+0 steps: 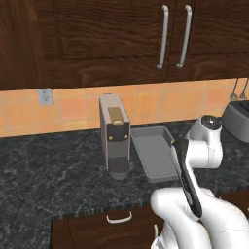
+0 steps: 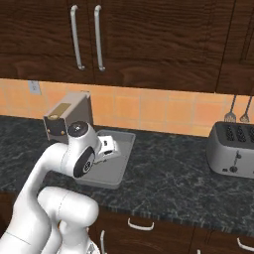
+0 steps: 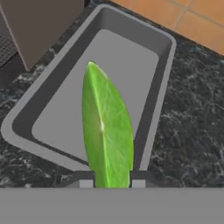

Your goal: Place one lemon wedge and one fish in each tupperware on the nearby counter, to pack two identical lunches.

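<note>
One grey tupperware (image 1: 154,151) is seen in the left base view, set on the black speckled counter (image 1: 48,175) toward its back edge, just beside a coffee machine (image 1: 115,136), with a toaster (image 1: 237,119) well apart near the right edge. In the right base view the same tray is partly covered by the arm, and the gripper (image 2: 110,147) is held over it. In the hand view a green lemon wedge (image 3: 107,127) is pinched between the nearly closed fingertips (image 3: 85,179), hung above the tupperware's near rim.
</note>
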Robot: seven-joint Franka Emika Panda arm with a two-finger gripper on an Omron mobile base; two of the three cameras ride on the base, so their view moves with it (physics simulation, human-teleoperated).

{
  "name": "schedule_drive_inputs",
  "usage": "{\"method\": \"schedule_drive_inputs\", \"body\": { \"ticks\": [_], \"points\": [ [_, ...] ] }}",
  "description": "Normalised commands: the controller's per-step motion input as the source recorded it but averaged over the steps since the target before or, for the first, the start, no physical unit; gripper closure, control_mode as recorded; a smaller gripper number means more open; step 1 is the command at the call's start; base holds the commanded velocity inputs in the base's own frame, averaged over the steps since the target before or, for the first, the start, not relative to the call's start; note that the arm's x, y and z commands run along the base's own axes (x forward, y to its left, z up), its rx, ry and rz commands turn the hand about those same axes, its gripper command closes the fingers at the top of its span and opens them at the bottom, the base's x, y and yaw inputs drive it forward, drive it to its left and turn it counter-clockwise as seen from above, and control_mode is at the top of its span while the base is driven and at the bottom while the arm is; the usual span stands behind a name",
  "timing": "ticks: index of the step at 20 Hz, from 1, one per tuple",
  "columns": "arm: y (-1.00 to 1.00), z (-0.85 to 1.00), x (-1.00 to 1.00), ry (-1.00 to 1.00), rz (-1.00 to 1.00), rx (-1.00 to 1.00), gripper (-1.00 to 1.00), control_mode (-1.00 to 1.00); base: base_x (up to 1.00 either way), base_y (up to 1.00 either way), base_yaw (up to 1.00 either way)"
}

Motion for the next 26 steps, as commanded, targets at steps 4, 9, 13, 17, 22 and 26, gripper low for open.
{"method": "schedule_drive_inputs", "body": {
  "ticks": [4, 9, 13, 17, 22, 26],
  "points": [
    [-0.14, -0.45, 1.00, 0.09, 0.00, 0.08, 1.00, -1.00, 0.00, 0.00, 0.00],
    [-0.06, -0.31, 1.00, 0.14, 0.00, 0.09, 1.00, -1.00, 0.00, 0.00, 0.00],
    [0.00, -0.32, 0.91, 0.13, 0.00, 0.03, 1.00, -1.00, 0.00, 0.00, 0.00],
    [0.00, -0.48, 0.71, 0.01, 0.00, 0.00, 1.00, -1.00, 0.00, 0.00, 0.00],
    [0.00, -0.62, 0.43, 0.00, 0.01, 0.00, -1.00, -1.00, 0.00, 0.00, 0.00],
    [0.05, -0.06, 0.15, -0.01, 0.00, 0.00, -1.00, -1.00, 0.00, 0.00, 0.00]
  ]
}}
